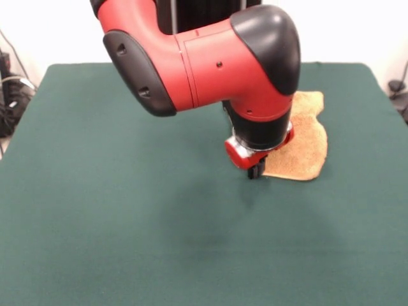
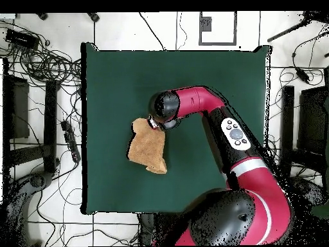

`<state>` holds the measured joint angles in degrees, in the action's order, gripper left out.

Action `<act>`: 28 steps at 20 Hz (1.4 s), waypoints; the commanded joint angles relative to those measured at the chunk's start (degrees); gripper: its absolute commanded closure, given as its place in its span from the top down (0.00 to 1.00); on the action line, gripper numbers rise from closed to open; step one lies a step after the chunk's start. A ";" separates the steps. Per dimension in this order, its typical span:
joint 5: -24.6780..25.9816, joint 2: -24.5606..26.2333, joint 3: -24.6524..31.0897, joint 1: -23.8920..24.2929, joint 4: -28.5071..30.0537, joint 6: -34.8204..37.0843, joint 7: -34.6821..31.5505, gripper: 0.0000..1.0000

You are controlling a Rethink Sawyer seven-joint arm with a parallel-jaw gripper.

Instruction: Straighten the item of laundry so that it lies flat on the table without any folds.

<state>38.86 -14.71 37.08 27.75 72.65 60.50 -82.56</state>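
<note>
The golden-orange towel [image 1: 307, 141] lies rumpled on the dark green table [image 1: 127, 223], right of centre in the front view, with an uneven outline and its left part hidden behind the arm. In the overhead view the towel [image 2: 146, 150] lies left of the table's [image 2: 212, 71] middle. My gripper [image 1: 256, 170] is low at the towel's near-left corner, touching or just above it. In the overhead view the gripper [image 2: 154, 123] is over the towel's top corner. No white label tag shows.
The red and black arm reaches from the table's robot side over its middle [image 2: 212, 116]. Cables and dark equipment [image 2: 38, 71] lie on the floor around the table. Cables [image 1: 9, 95] also show off the table's left edge in the front view.
</note>
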 commanded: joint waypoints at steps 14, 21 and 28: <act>16.09 1.41 -8.19 -2.72 18.57 -25.82 -2.24 0.00; 20.05 -1.37 -7.63 -3.70 23.68 -30.34 4.33 0.00; 19.56 -0.93 -4.58 -4.55 22.83 -30.59 8.21 0.00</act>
<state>52.96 -23.97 32.83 25.90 89.27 32.01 -82.55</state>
